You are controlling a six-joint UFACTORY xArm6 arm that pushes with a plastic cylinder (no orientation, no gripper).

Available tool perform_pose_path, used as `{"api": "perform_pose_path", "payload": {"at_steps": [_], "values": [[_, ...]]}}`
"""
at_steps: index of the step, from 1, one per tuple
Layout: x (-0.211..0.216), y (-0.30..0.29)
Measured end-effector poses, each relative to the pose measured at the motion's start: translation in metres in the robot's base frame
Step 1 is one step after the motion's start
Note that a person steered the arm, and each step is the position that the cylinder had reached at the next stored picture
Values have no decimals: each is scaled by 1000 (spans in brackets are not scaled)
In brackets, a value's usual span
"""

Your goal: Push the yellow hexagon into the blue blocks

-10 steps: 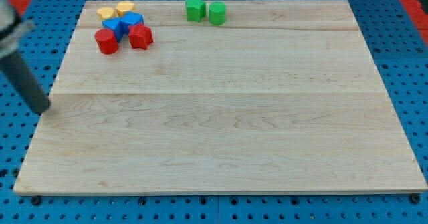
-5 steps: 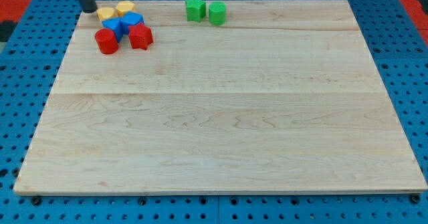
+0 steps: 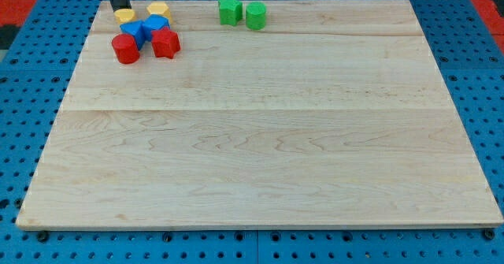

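My tip (image 3: 120,9) is at the view's top left, touching the top edge of the left yellow block (image 3: 124,16). A second yellow block (image 3: 157,10) lies to its right, with a small gap between them. The right one of the two is the hexagon. Two blue blocks (image 3: 132,31) (image 3: 155,24) sit just below the yellow ones; the left yellow block touches the left blue block. A red cylinder (image 3: 125,49) and a red star-like block (image 3: 165,42) lie against the blue blocks from below.
A green star-like block (image 3: 230,9) and a green cylinder (image 3: 255,16) sit side by side at the top centre of the wooden board (image 3: 260,138). A blue pegboard surrounds the board.
The rod swung from the board's left edge up to the top left corner, then right, onto the left yellow block. The right yellow block has shifted slightly right.
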State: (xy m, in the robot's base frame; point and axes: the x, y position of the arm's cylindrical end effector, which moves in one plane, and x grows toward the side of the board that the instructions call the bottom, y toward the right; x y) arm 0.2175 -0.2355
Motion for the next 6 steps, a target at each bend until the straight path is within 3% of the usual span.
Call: {"api": "perform_pose_path", "payload": {"at_steps": [4, 6], "values": [[-25, -2], [-25, 85]]}}
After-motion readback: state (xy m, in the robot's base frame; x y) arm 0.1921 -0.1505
